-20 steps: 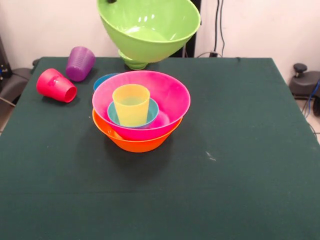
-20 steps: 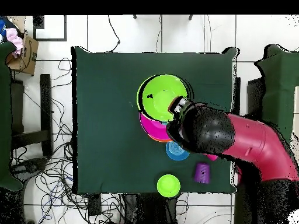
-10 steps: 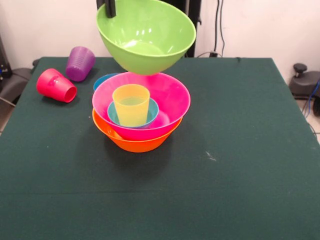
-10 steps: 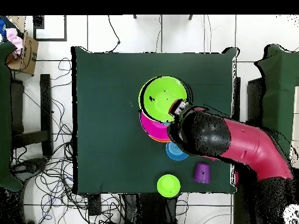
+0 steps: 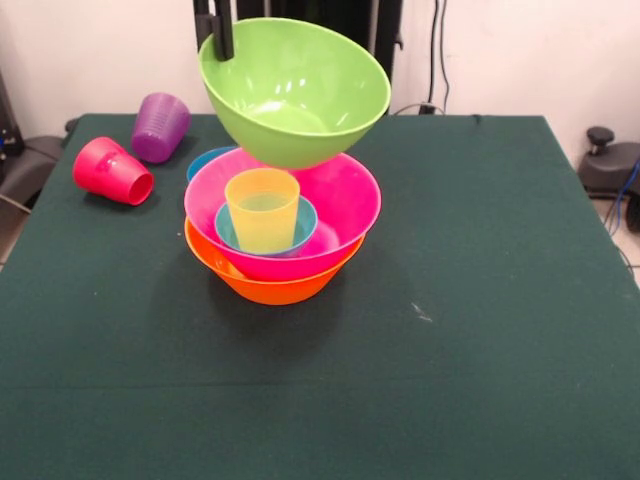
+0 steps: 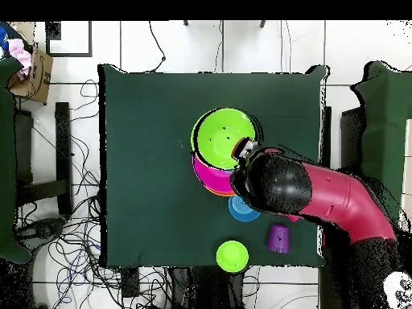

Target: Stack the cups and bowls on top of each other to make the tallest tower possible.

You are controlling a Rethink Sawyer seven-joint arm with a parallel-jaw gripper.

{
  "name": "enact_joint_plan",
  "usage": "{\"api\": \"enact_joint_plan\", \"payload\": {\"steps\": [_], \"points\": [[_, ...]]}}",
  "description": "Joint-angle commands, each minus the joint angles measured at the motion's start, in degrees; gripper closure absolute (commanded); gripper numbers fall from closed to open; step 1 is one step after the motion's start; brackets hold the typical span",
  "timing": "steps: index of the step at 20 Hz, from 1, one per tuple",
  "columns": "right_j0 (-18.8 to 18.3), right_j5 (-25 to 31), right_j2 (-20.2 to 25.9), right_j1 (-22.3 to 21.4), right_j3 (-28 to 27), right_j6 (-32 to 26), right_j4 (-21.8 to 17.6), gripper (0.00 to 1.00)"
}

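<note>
— Where was the medium green glossy plastic bowl (image 5: 293, 88)?
— Held up by the black gripper (image 5: 216, 25), clamped on its rim; tilted, hanging above the large pink plastic bowl (image 5: 340, 205) with the yellow translucent tumbler (image 5: 262, 209).
— Any writing?
— None readable.

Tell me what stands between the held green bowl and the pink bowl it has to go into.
The yellow cup stands upright in a blue bowl inside the pink bowl, right under the green bowl that the gripper holds by its rim. Lowered, it would likely meet the cup's rim first.
</note>
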Motion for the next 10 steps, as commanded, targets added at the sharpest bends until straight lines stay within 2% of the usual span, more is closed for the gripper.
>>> {"api": "enact_joint_plan", "payload": {"steps": [1,10], "points": [[1.8,-4.8,2.1,3.8,2.3,-1.3,-3.9,1.0],[1.4,-6.9,1.9,5.3,2.3,-1.5,-5.2,1.0]]}}
